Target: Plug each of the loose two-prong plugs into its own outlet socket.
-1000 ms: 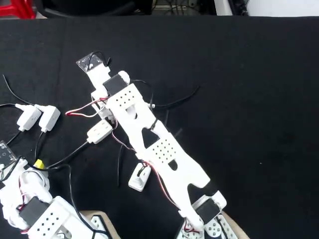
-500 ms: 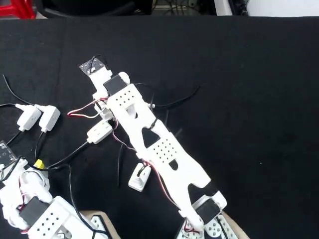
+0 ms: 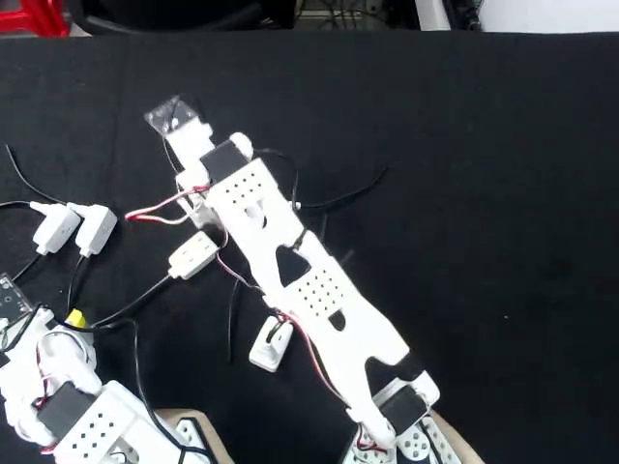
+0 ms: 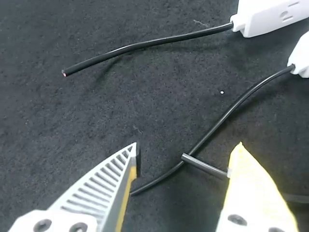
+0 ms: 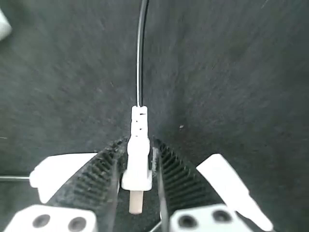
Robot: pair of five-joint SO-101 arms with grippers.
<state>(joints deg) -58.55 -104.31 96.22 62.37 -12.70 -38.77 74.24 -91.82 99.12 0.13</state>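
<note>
Your right pincer (image 5: 138, 143) is clamped on the slim white two-prong plug (image 5: 137, 121), thin black cord (image 5: 140, 53) running out ahead of it, toward the far left of the black cloth counter (image 3: 464, 193). The nearest white rectangular outlet block (image 3: 193, 254) lies apart from it, back toward the arm bases. Turn the plug so its prongs face the slots squarely, then push straight, no twisting. Your left pincer (image 4: 186, 150) hangs wide and empty over a loose black cable (image 4: 217, 125); use it to pin that block.
</note>
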